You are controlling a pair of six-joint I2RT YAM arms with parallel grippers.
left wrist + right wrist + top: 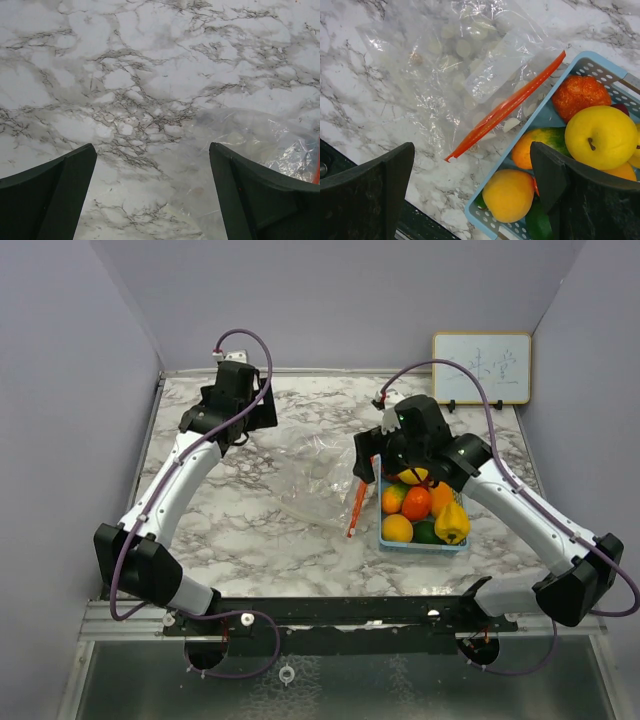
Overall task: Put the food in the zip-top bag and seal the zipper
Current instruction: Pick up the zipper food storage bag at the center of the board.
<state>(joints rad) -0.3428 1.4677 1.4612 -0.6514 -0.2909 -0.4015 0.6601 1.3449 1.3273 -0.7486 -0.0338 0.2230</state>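
Both the left pincer (152, 150) and right pincer (472, 147) gape empty; scribbles on the whiteboard (481, 367) are illegible.

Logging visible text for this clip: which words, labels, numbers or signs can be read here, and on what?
Nothing can be read.
Whiteboard at the back wall: faint blue marks, too small and blurred to read.
Zip-top bag, blue basket, fruits: no print visible.

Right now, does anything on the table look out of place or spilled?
Nothing spilled. The zip-top bag lies crumpled, its orange zipper slanting right beside the blue basket; the food sits inside the basket.
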